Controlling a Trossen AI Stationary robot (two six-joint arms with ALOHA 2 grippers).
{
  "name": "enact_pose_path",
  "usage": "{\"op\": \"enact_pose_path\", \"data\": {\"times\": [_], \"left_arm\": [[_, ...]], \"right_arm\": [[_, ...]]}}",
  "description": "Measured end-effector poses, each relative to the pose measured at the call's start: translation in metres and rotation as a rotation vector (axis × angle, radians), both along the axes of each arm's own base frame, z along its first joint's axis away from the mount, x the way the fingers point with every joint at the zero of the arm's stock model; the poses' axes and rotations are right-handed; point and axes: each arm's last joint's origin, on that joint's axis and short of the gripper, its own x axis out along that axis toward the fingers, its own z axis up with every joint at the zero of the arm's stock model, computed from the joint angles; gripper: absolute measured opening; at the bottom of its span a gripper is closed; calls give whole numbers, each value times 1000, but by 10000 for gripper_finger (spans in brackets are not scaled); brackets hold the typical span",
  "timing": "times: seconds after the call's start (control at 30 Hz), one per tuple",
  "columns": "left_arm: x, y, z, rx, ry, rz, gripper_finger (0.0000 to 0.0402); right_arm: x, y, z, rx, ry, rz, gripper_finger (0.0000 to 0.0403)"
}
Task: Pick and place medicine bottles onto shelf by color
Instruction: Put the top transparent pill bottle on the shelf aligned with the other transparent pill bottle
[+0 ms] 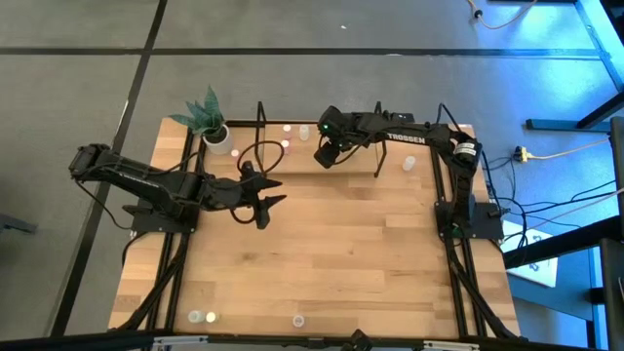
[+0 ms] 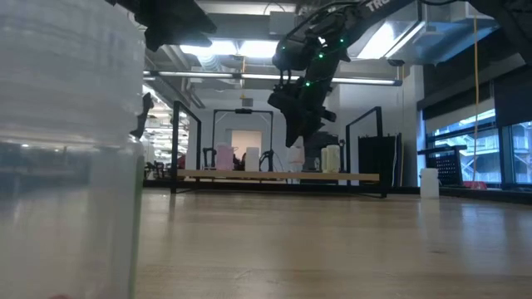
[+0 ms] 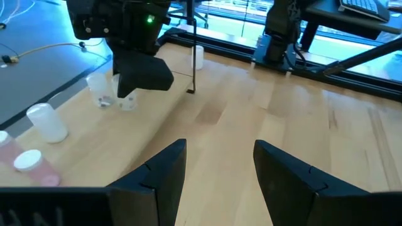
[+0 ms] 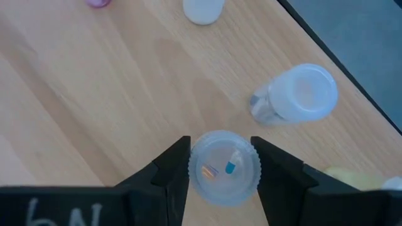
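A: Where is the right gripper [image 4: 220,164] working?
B: It is hovering over the shelf [image 1: 390,161], its fingers closing on a clear-lidded medicine bottle [image 4: 224,167]; another bottle [image 4: 295,94] is standing just beside it.

A: And the left gripper [image 3: 218,163]?
B: It is waiting mid-table, jaws parted and gripping nothing. More bottles [image 1: 204,317] are sitting at the table's [image 1: 331,253] near edge.

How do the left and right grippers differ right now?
The right gripper has its fingers around a clear-topped bottle over the shelf; the left gripper holds nothing, its fingers apart. The right one points down at the shelf board; the left one hovers over the bare tabletop in front of it. Both have dark two-finger ends.
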Motion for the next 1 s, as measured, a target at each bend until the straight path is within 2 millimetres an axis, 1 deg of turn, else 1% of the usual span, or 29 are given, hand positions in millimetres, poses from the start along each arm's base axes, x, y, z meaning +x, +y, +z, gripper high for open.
{"op": "enact_pose_path", "data": {"times": [0.27,0.67,1.0], "left_arm": [[0,0,0,1,0,1,180],[0,0,0,1,0,1,180],[0,0,0,2,1,1,180]], "right_arm": [[0,0,0,0,0,1,157],[0,0,0,7,-6,-17,207],[0,0,0,0,0,-1,212]]}}
